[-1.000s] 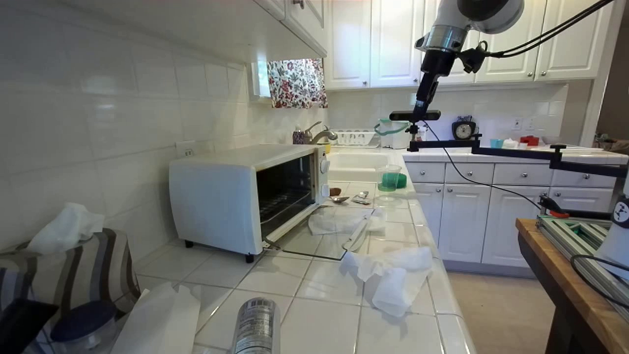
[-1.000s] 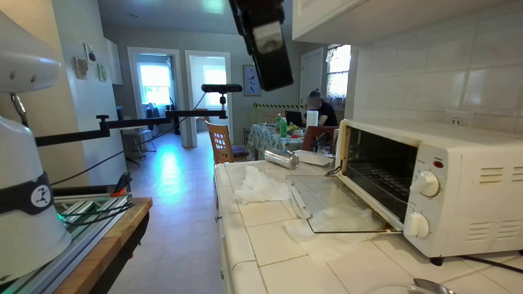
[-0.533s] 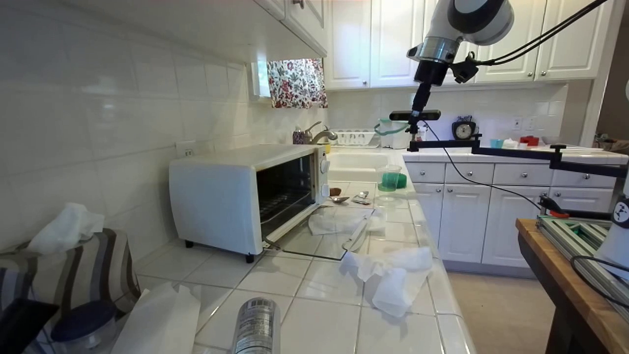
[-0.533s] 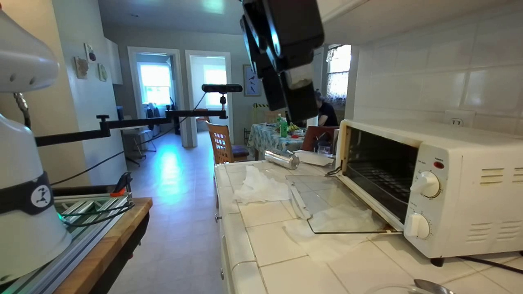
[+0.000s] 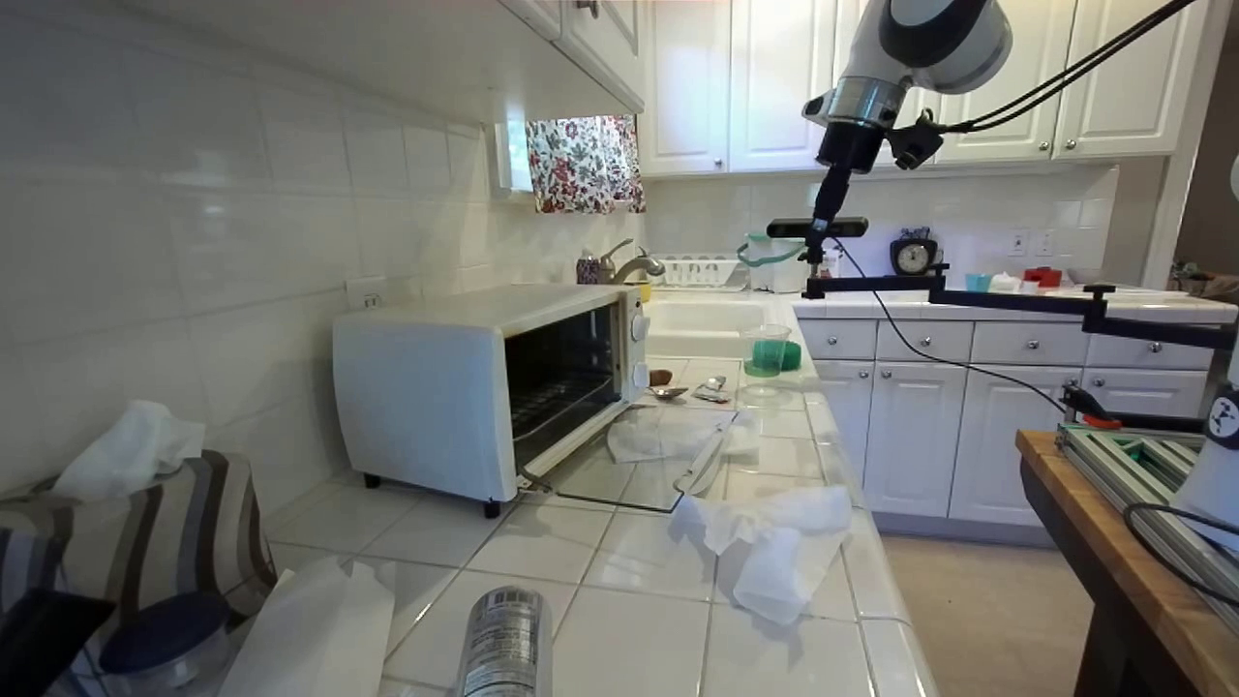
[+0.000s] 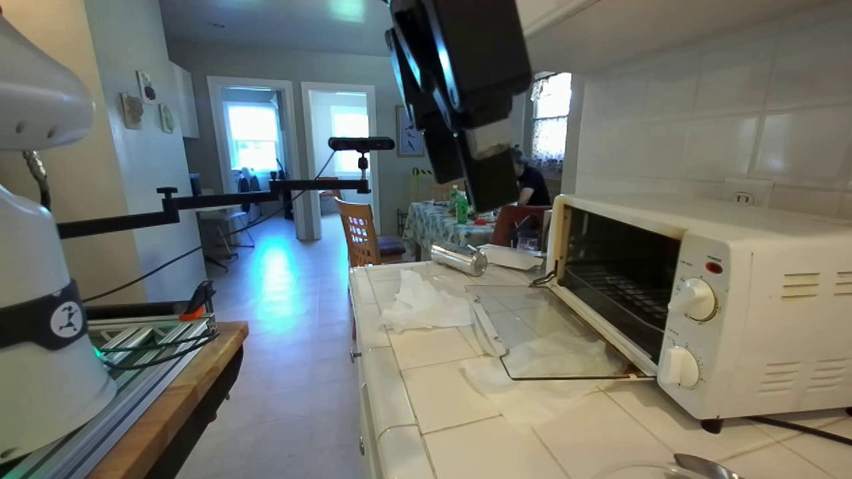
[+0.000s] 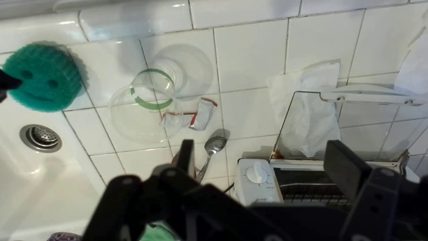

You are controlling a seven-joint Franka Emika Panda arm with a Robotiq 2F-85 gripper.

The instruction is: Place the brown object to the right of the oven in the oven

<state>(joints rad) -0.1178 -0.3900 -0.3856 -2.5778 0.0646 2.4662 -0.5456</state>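
hovering with claw [image 7: 265,161] well above counter [image 7: 252,57], spread wide, released. in an exterior view, spot brown object [image 5: 660,377] on counter, lower than claw, near oven [image 5: 426,407]; in wrist view, mostly covered by claw. note glass door [image 7: 362,129] of oven lying open below claw. also spot spoon [image 7: 215,144] below, framed between claw tips.

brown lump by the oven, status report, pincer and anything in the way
Pincer open and empty. Brown lump on the counter beside the oven, not gripped. Spoon lies close by it, might hinder a grasp.
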